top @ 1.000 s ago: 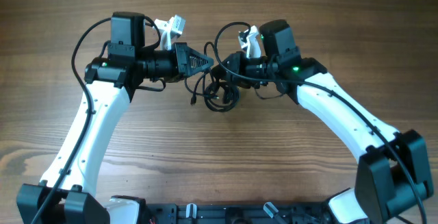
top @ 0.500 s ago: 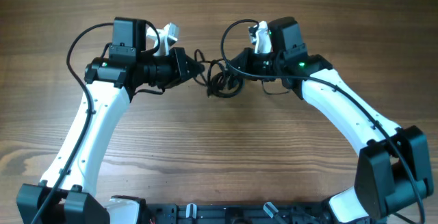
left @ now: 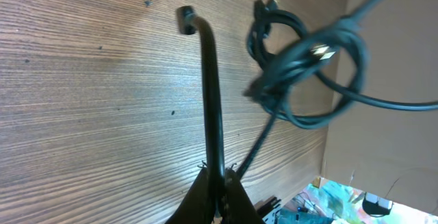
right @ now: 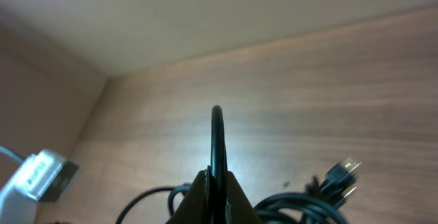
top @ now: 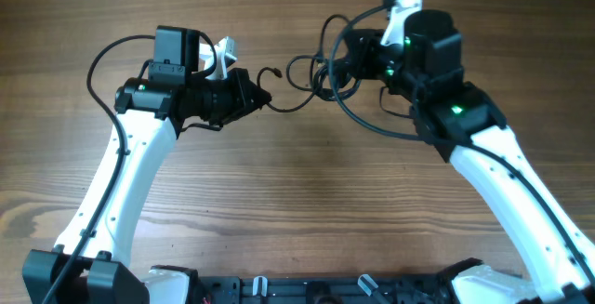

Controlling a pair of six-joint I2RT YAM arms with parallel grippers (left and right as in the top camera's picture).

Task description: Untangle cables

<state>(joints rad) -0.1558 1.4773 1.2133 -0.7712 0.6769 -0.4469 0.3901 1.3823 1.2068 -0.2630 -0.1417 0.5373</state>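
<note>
The cables (top: 310, 70) are thin black cords knotted into a bundle, hanging above the wooden table between my two grippers. My left gripper (top: 262, 99) is shut on one strand. In the left wrist view that strand (left: 211, 94) runs straight up from the gripper (left: 217, 176) to a bent plug end (left: 186, 18), with the knotted loops (left: 304, 63) to its right. My right gripper (top: 335, 64) is shut on another strand at the bundle's right side. In the right wrist view a loop (right: 217, 125) rises from the gripper (right: 217, 177), and metal-tipped plugs (right: 342, 172) show at the lower right.
The wooden table (top: 297, 192) stretches toward the front between the two white arms. A thick black arm wire (top: 358, 118) loops below the right wrist. A wall edge and some clutter (left: 342, 196) appear beyond the table in the left wrist view.
The right gripper has shut on a strand and swung up and toward the far right, lifting the hanging bundle higher. The left gripper has stayed shut and drawn back slightly left.
</note>
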